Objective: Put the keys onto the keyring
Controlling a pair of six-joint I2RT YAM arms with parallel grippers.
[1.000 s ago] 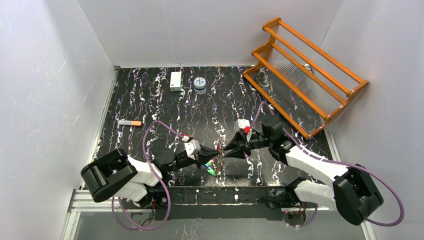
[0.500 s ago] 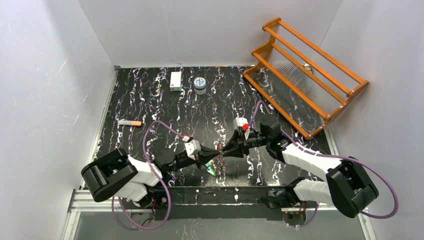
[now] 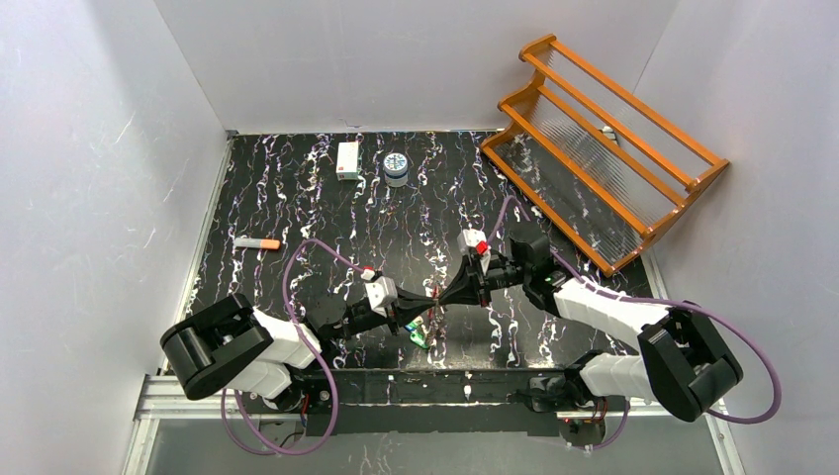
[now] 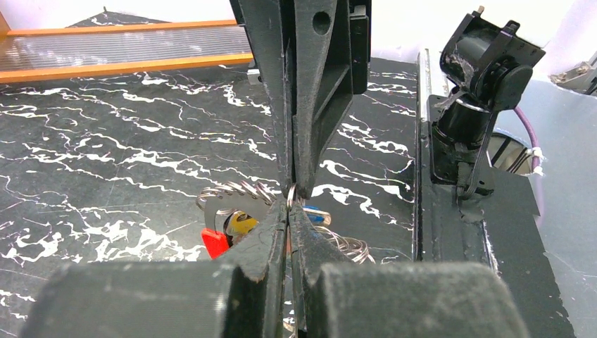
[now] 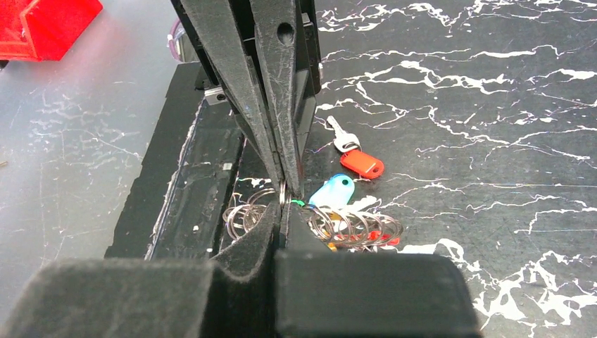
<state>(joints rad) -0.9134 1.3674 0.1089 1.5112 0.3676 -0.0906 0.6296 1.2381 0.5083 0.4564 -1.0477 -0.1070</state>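
At the point where the two grippers meet tip to tip, low over the near middle of the table (image 3: 297, 198), the keyring (image 4: 291, 196) shows as a short arc of thin, bright silver wire. The left gripper (image 3: 427, 300) is clenched on it. In the left wrist view its two dark fingers (image 4: 260, 246) press together, with the wire emerging from their seam. The right gripper (image 3: 444, 295) comes in from the opposite side. Its jaws are likewise closed, and its tips pinch the same arc of wire directly against the left gripper's tips.

The keys (image 3: 423, 332) fan out below the pinched wire, just under and behind the left gripper's fingertips, and hang above the table. From the left wrist a red cap (image 4: 213, 241) and a yellow cap (image 4: 241, 225) sit side by side to one side of the fingers, among several silver loops (image 4: 236, 191). From the right wrist the bunch lies just beyond that gripper's fingertips. A pale blue cap (image 5: 332, 191) is the plainest part, with a sliver of green beside it and overlapping silver rings spread towards the outer side.

One red-capped key (image 5: 360, 163) lies apart from the bunch, farther out from the right gripper's tips. It is flat on the table, with its bare silver blade pointing away from the bunch.
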